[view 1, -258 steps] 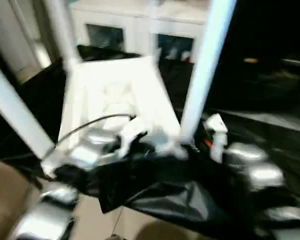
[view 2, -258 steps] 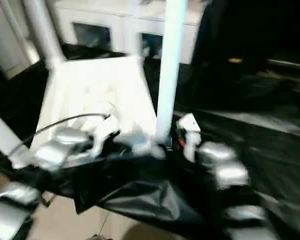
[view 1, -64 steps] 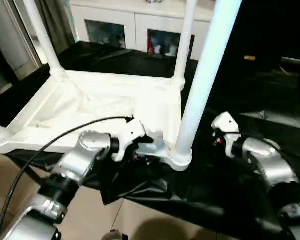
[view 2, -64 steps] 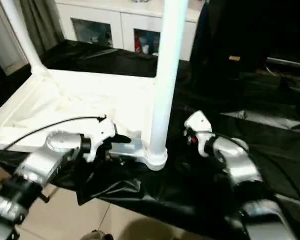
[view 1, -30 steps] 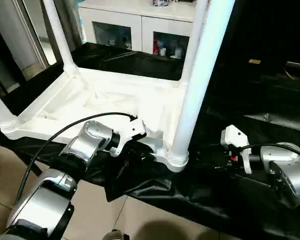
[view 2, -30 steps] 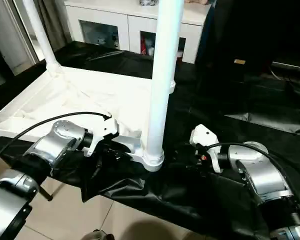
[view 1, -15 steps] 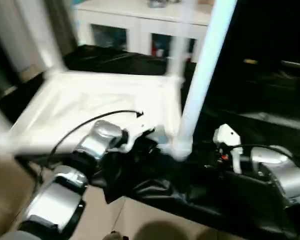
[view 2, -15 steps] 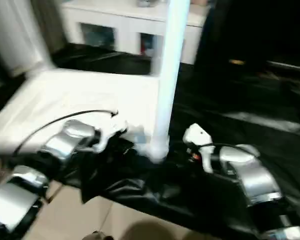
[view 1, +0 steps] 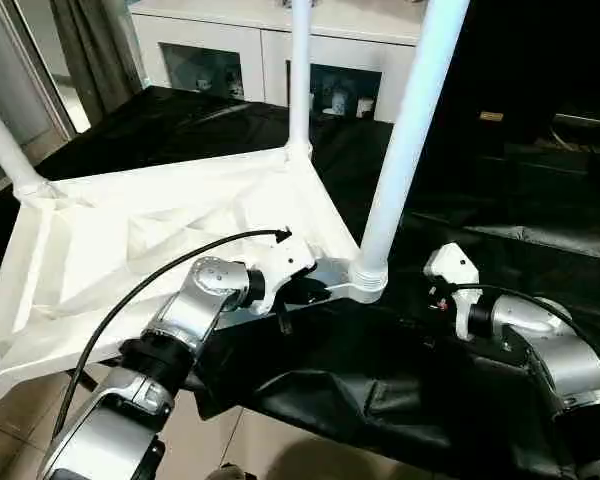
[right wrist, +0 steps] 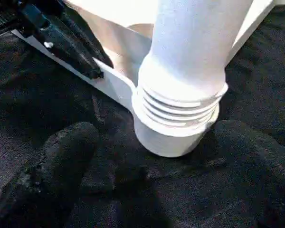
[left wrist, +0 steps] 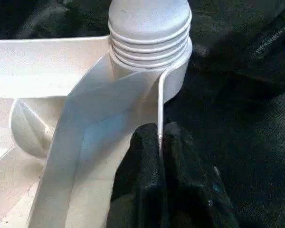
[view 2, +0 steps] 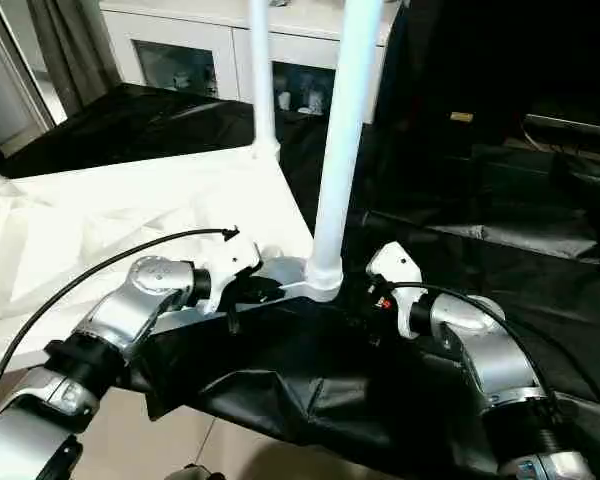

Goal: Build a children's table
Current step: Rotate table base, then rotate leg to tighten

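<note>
The kids' table (view 1: 160,240) lay upside down on the black-draped bench (view 1: 540,190), three legs (view 1: 405,130) visible sticking up. Looked light, stiff, slick plastic, so the rim's the best hold. Left pincer (left wrist: 160,142) was pinched on that rim; right pincer (right wrist: 152,166) sat wide around the corner socket (right wrist: 178,118).

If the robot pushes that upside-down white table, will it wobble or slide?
Probably slide: the table lies top-down on slick-looking black sheeting. It looks like light, stiff plastic with ribs underneath. Its tall legs might sway, and the left gripper only pinches the thin rim.
</note>
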